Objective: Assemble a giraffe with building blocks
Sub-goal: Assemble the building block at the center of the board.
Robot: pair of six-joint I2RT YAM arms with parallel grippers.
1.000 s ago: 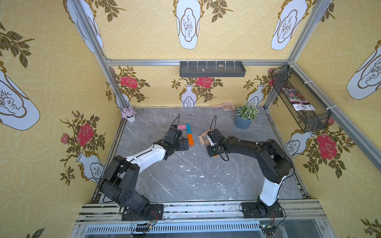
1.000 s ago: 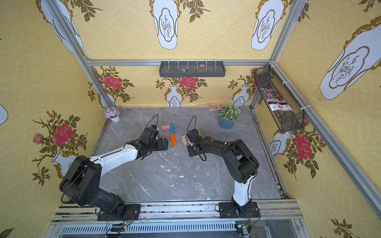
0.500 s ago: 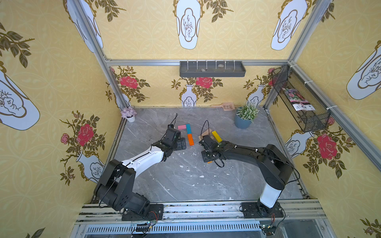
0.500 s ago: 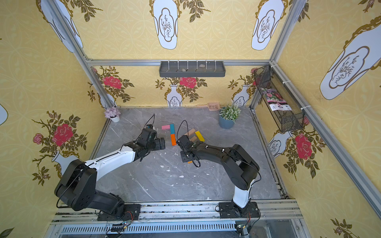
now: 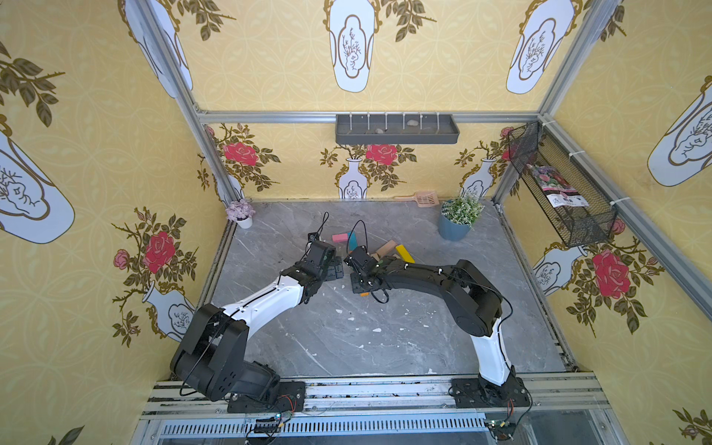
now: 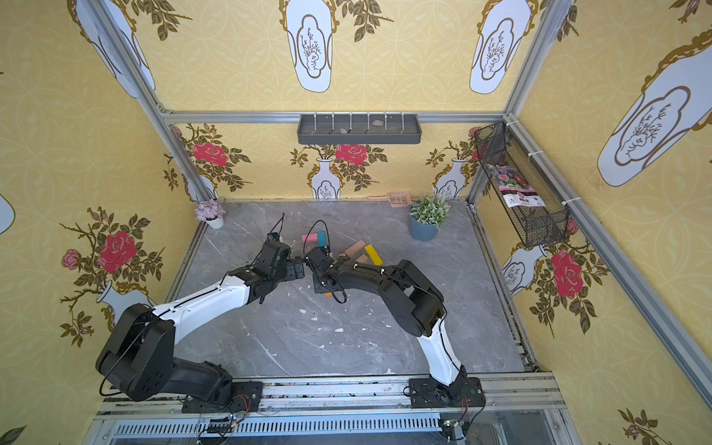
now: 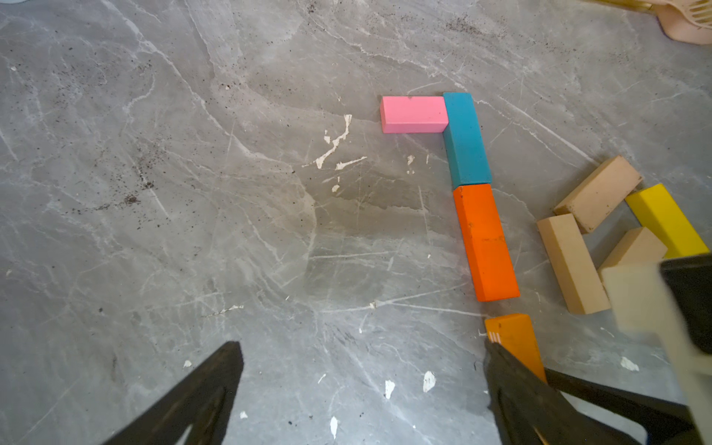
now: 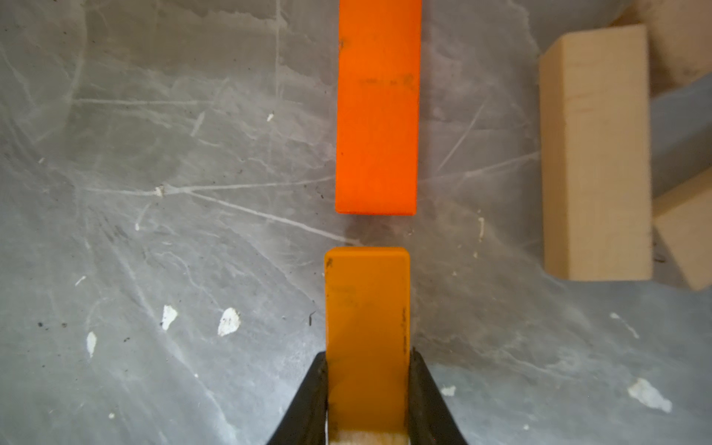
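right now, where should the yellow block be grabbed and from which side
Grip the yellow block across its long sides, midway, coming straight down from above: it lies flat on the table, so its narrow width suits the jaws. The long side away from the tan blocks is free; the other is crowded, so a finger likely has little room there.

A green plant (image 5: 460,210) in a blue pot stands at the back of the marbled desk (image 5: 385,339). Just beside it lies a pink slotted scoop (image 5: 425,199); well apart from it, a purple-flowered pot (image 5: 240,214); on the wall near it, a wire basket (image 5: 578,227).
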